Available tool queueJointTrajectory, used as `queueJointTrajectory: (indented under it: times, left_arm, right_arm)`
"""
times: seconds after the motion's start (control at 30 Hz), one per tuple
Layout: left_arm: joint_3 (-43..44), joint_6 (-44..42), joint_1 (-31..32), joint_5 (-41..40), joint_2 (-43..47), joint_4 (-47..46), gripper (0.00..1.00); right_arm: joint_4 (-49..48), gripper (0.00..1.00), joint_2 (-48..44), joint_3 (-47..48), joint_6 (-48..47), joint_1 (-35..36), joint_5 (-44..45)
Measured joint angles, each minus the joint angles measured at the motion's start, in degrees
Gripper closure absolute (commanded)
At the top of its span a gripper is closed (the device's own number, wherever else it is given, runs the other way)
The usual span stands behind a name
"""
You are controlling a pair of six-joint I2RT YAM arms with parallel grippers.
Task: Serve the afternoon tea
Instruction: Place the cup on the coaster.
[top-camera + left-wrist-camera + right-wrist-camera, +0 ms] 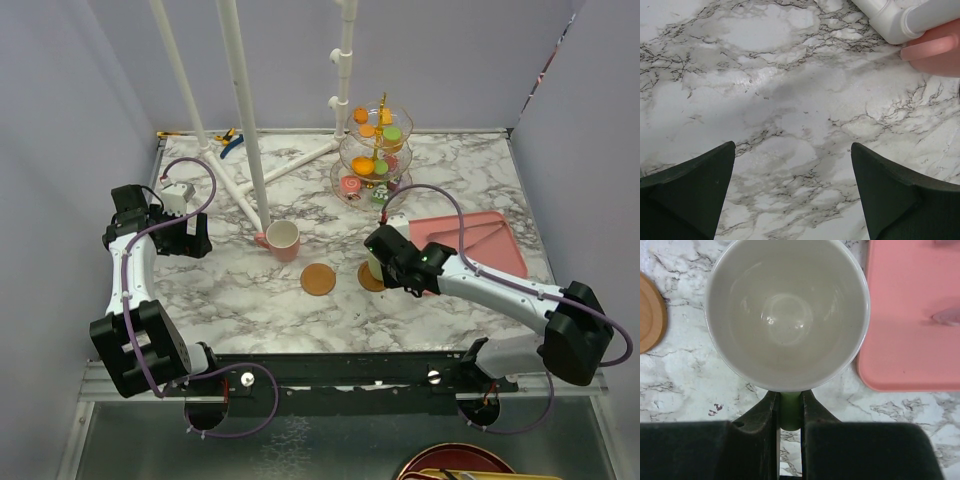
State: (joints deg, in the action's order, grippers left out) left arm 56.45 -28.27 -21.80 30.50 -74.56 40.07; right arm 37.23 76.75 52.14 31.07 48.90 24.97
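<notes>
We see right arm stretched low from near-right corner toward counter point(250, 290) centre. Right claw point(789, 400) clamped on handle of pale-green mug point(787, 315); mug upright between coaster point(647, 315) and pink tray point(915, 315). Left arm folded by left edge, left claw point(792, 165) jaws wide apart over marble.

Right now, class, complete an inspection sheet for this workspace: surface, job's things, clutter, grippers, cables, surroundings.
Surface: veined marble table.
Job's things: three-tier stand at far side, carrying sweets; pink mug upright beside white pipe frame; pale-green mug empty; one coaster bare, second coaster partly hidden by the right arm.
Clutter: pink tray; white pipe frame; small tool at far edge.
Grippers: left gripper open above bare marble; right gripper shut on pale-green mug's handle.
Cables: purple cables loop along both arms.
Surroundings: grey walls.
</notes>
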Motion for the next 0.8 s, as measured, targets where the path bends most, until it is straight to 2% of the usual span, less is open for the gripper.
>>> queueJointTrajectory:
  times: [0.3, 0.8]
  left_arm:
    - [0.0, 0.2, 0.0, 0.1, 0.0, 0.0, 0.01]
    - [0.0, 0.5, 0.0, 0.1, 0.0, 0.0, 0.01]
  right_arm:
    - [0.4, 1.00, -3.2, -2.4, 3.8, 0.3, -1.0]
    - [0.4, 0.99, -3.2, -2.6, 6.0, 2.0, -2.2]
